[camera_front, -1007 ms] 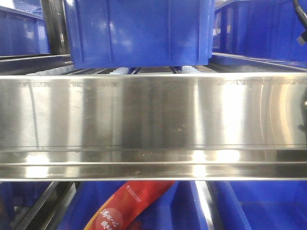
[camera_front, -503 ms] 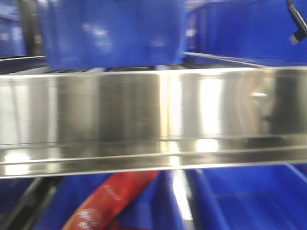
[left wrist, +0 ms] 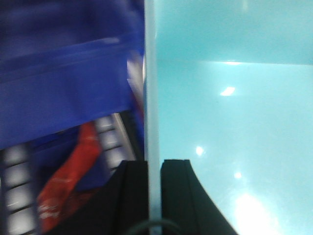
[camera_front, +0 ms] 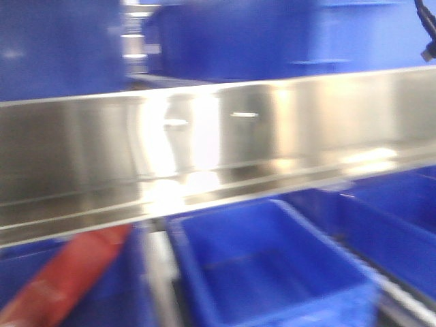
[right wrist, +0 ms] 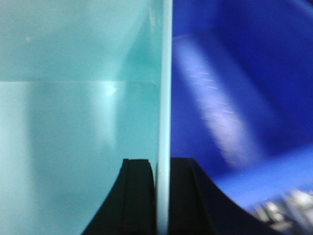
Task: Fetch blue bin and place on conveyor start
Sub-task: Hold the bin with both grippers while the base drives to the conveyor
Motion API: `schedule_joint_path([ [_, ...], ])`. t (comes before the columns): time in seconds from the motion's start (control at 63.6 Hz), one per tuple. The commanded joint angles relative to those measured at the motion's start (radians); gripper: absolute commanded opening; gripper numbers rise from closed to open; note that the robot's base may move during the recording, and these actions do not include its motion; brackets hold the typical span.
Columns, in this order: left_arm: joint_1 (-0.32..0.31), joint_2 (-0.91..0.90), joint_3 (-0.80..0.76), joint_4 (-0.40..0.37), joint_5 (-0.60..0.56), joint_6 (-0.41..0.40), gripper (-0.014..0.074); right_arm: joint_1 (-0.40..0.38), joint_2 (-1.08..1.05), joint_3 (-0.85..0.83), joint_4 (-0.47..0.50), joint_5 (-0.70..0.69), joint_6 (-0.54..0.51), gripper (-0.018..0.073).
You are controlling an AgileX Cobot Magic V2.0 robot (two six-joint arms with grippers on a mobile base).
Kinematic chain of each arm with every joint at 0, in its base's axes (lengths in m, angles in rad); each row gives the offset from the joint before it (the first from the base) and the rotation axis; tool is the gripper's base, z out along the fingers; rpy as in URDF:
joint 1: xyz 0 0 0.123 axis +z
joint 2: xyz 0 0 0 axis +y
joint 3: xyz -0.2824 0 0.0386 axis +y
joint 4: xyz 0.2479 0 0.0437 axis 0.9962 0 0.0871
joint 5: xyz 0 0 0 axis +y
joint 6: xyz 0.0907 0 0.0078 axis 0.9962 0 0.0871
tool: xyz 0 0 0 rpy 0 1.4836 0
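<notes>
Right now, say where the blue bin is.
The blue bin shows in both wrist views, its side walls clamped by the left gripper and right gripper, dark crates just outside.

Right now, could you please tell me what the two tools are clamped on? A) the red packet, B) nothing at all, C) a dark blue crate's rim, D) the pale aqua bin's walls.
D: in the wrist views the left tool and the right tool each pinch a thin upright wall of the blue bin, with its pale aqua inside beside them.
</notes>
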Motion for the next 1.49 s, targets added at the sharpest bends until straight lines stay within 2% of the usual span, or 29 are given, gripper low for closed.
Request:
schedule_joint_path([
  [0.0, -0.004, -0.016, -0.016, 0.025, -0.026, 0.007, -0.0111, -0.006, -0.013, -0.008, -0.053, -0.005, -0.017, -0.0153],
  [0.189, -0.004, -0.016, -0.016, 0.025, -0.026, 0.007, -0.0111, -0.006, -0.013, -0.008, -0.053, -0.039, -0.017, -0.0153],
  [1.478, -0.004, -0.016, -0.016, 0.025, -0.026, 0.007, -0.0111, -0.006, -0.013, -0.008, -0.053, -0.041, -0.017, -0.0153],
])
